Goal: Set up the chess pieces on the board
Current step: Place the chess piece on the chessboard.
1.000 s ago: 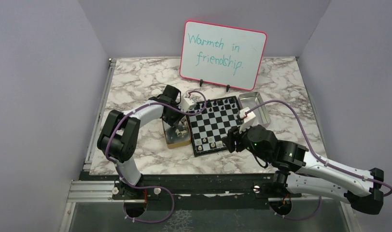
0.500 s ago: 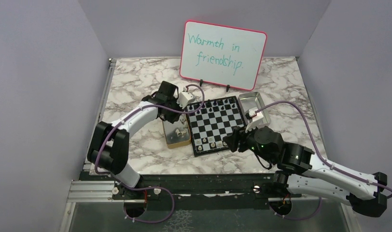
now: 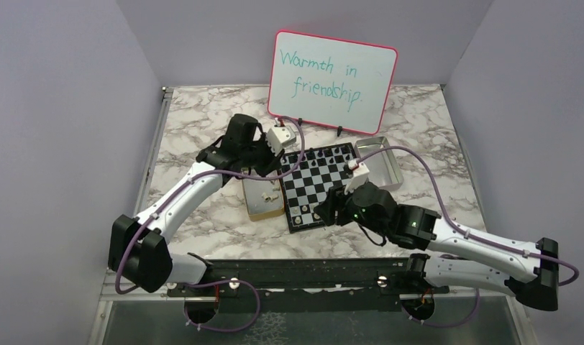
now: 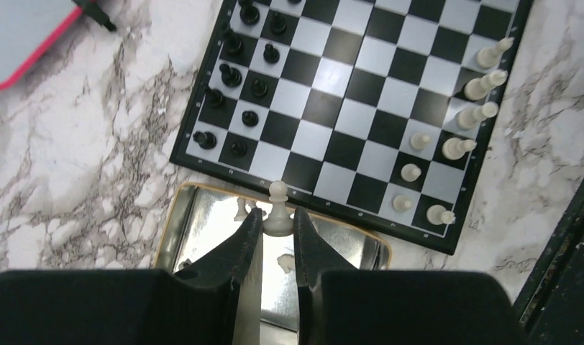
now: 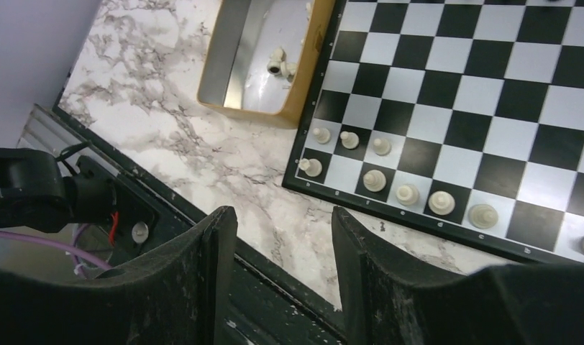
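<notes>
1 board [image 3: 325, 173] lay near the middle of the surface [image 3: 203, 118], with 1 tan box [image 3: 254, 208] touching its left border and 1 silver tray [image 3: 387, 171] at its far-right corner. 1 whiteboard [image 3: 332, 75] stood by the far edge. In the left wrist view, 10 black pieces [image 4: 250, 118] stood in 2 rows along the board's far side, the rows running out of frame. 8 cream pieces [image 4: 458, 147] stood along its near side, 5 tall ones in the outer row and 3 pawns in the next. At least 2 more cream ones lay in the box. The left fingers [image 4: 244, 248] stood narrow, pinching 1 cream pawn [image 4: 277, 207] upright over the line where box and board met. The right fingers [image 5: 206, 273] stood wide with nothing between them, above the board's near-left corner. The board's middle rows showed bare squares, and bare marble ran between its near border and the surface's near edge.
</notes>
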You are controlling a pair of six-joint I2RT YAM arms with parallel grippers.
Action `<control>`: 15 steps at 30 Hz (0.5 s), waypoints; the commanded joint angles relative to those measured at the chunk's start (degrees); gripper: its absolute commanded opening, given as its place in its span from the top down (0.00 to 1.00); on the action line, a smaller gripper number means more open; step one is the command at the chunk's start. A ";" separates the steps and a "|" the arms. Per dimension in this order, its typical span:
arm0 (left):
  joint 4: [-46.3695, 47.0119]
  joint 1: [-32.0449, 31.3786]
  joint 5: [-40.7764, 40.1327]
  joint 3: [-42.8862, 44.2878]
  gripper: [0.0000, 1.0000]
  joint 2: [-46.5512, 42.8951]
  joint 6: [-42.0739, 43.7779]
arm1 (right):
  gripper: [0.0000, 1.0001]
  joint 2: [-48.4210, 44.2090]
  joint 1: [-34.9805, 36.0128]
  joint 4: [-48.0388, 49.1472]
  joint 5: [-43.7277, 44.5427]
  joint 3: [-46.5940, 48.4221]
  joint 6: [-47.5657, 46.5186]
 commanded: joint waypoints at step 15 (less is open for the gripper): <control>13.73 -2.38 24.22 -15.33 0.96 -16.74 0.29 | 0.55 8.20 -9.46 16.05 -20.33 4.95 10.19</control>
